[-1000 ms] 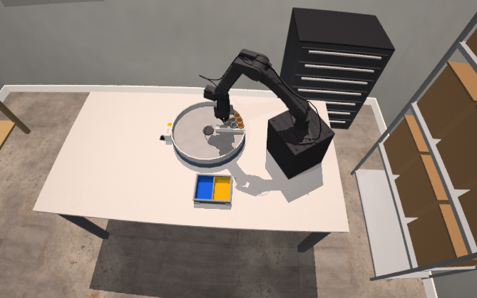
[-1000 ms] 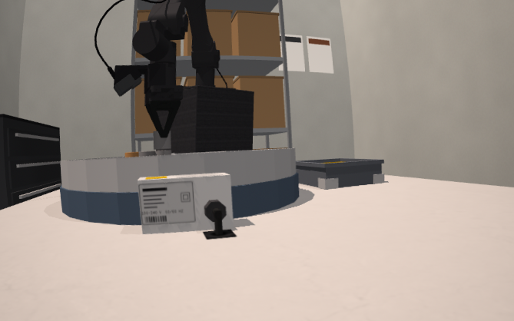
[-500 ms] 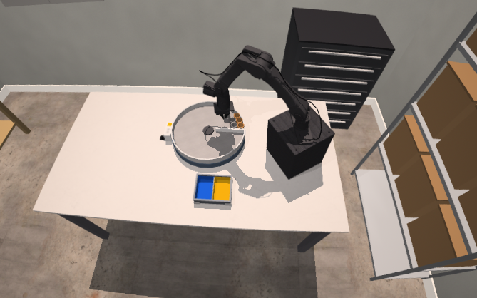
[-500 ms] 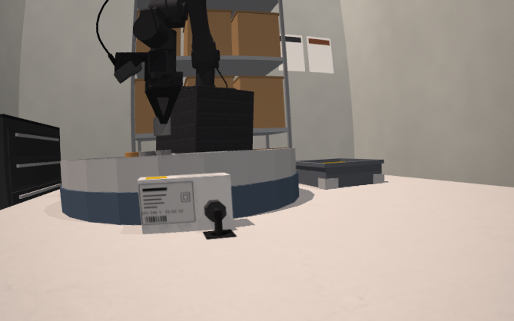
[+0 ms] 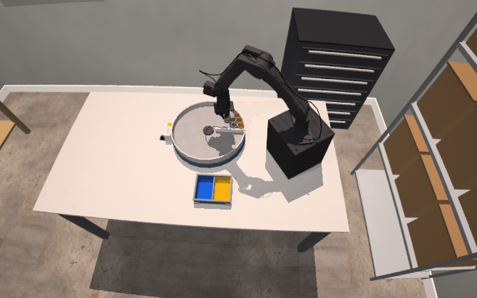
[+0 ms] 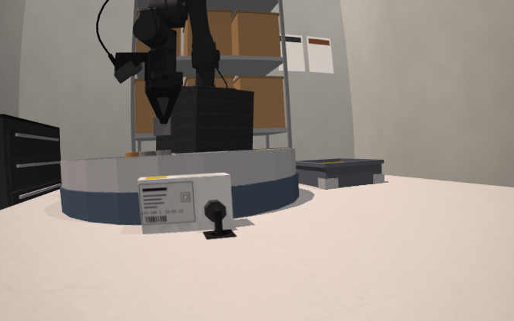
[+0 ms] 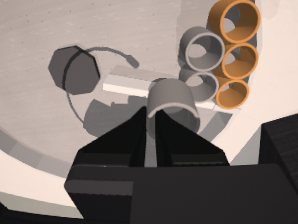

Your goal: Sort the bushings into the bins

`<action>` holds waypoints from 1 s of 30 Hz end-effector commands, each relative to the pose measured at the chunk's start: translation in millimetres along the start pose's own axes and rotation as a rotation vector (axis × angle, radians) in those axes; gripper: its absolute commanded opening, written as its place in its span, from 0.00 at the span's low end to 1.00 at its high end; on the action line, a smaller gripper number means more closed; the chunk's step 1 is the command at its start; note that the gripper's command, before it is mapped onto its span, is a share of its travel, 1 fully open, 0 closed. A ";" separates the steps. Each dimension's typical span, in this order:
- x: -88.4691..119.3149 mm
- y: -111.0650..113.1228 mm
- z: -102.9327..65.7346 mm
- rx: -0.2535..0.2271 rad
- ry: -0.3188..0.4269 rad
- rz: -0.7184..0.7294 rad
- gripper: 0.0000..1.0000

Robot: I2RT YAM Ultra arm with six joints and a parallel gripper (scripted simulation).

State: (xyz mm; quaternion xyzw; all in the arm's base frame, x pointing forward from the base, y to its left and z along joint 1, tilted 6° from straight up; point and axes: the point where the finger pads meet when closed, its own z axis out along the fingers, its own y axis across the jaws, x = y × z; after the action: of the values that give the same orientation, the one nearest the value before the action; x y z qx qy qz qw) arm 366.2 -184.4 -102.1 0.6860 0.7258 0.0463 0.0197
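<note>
My claw [image 5: 225, 116] [image 6: 164, 121] [image 7: 151, 113] is clamped on the wall of a steel bushing [image 6: 162, 127] [image 7: 172, 100], holding it above the turntable [image 5: 193, 155] [image 6: 179, 171] [image 7: 30, 155]. Below, two steel bushings [image 5: 233, 124] [image 7: 204, 51] stand beside three bronze ones [image 5: 239, 120] [image 7: 254, 61]. Farther off on the worktop [image 5: 121, 159] [image 6: 290, 255], the blue bin [image 5: 204, 187] and yellow bin [image 5: 222, 188] sit side by side, both empty.

open space above the yellow bin [image 5: 222, 188], low divider bar [image 5: 229, 130] [image 7: 125, 85] crossing the turntable [image 5: 209, 161] [image 6: 179, 175] [image 7: 35, 162]
</note>
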 end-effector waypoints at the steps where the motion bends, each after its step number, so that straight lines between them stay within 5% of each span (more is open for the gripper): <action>1: -4.5 -4.4 -7.5 0.002 -0.010 0.005 0.00; 19: -1.2 -3.8 -7.5 0.003 -0.010 0.004 0.00; 30: 14.6 18.8 -12.2 -0.032 -0.030 -0.004 0.00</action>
State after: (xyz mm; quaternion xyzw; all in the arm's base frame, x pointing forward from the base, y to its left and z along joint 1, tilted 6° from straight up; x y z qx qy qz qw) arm 367.3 -168.8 -104.3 0.6833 0.7287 0.0447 0.0139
